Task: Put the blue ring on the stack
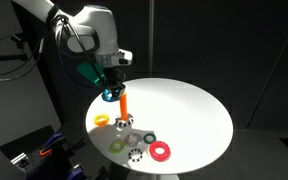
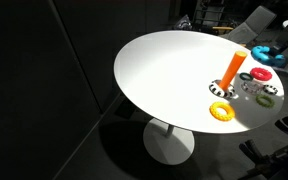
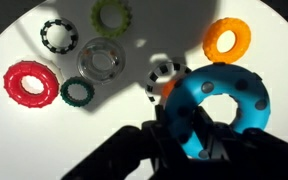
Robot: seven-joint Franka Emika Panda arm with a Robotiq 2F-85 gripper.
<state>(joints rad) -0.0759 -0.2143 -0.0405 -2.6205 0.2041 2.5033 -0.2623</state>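
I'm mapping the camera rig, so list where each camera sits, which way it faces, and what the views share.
An exterior view: beside the table, slightly above it, facing the arm; the pincer holds the blue ring by the orange peg.
An exterior view: high up, looking down across the table; the robot is nearly out of frame at the right edge.
Wrist view: on the wrist, looking down; the dark pincer fills the bottom edge, gripping the ring.
Shared: all three show the peg, blue ring and red ring.
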